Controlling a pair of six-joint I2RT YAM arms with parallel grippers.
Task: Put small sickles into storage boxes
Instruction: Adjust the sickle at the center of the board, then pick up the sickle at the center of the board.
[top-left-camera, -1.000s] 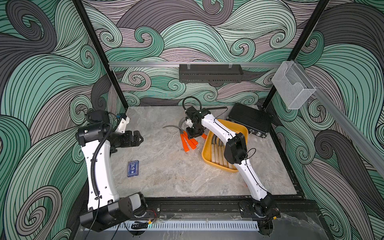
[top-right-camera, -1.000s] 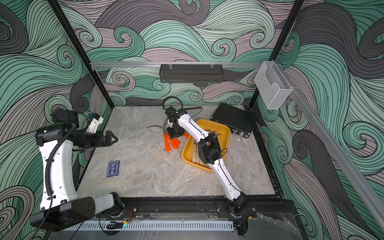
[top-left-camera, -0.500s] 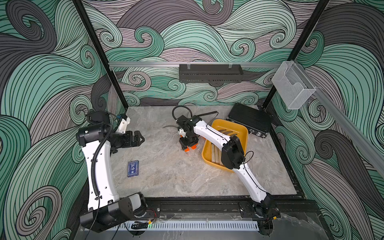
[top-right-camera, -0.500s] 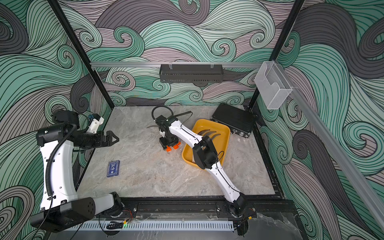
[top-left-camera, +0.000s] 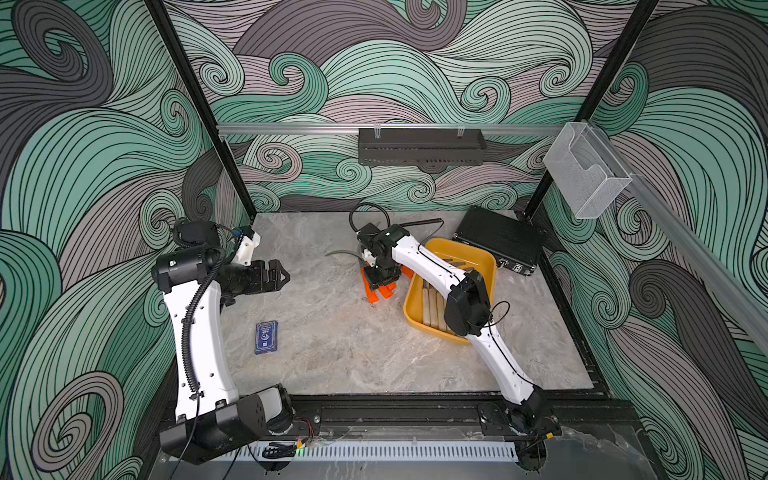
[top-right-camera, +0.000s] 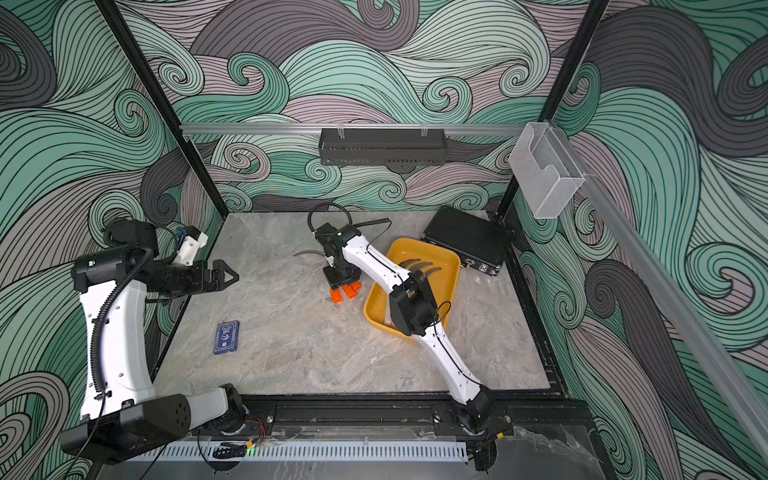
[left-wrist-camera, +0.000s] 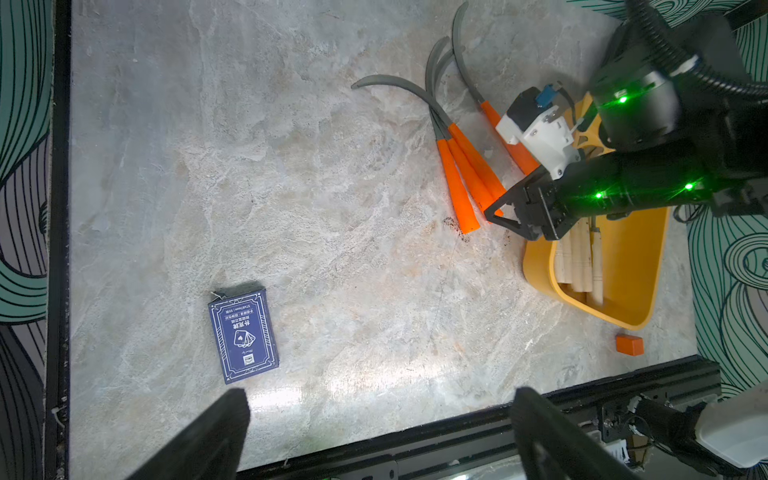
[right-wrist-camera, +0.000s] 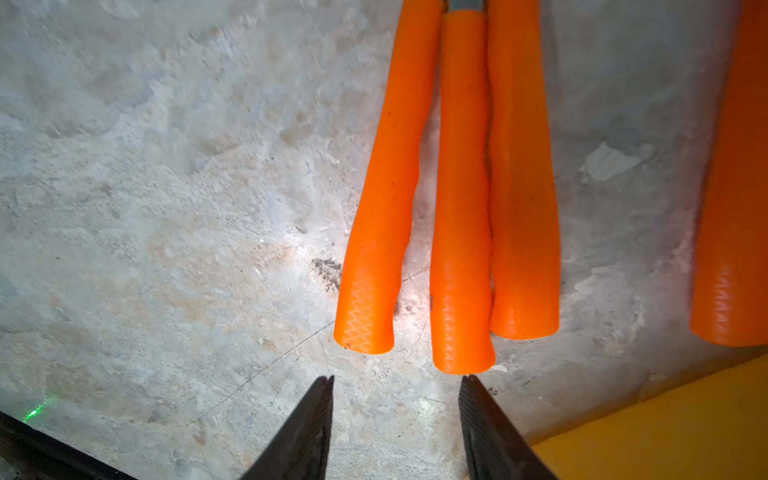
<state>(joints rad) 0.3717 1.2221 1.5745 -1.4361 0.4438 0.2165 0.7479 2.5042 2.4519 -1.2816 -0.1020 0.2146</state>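
Three orange-handled small sickles (left-wrist-camera: 461, 178) lie bunched on the table, their grey blades fanning away, and a fourth (left-wrist-camera: 511, 141) lies beside them. My right gripper (right-wrist-camera: 397, 378) hangs just past the handle ends (right-wrist-camera: 461, 208), open, with only bare table between its fingers. In both top views it (top-left-camera: 380, 282) stands over those handles, next to the storage box (top-left-camera: 486, 257). That yellow-orange tray holds wooden-handled sickles (top-left-camera: 432, 305), whose grey blades (top-right-camera: 419, 266) show too. My left gripper (left-wrist-camera: 380, 395) is wide open and empty, raised at the table's left side (top-left-camera: 278, 276).
A blue card box (top-left-camera: 266, 336) lies at the front left. A black ribbed case (top-left-camera: 498, 239) sits behind the tray. A small orange cube (left-wrist-camera: 629, 345) rests near the tray's front corner. A clear bin (top-left-camera: 586, 174) and a black shelf (top-left-camera: 419, 145) hang on the walls.
My right gripper has moved a little toward the front, over the orange handles, and its jaws widened slightly. The left arm has stayed still.
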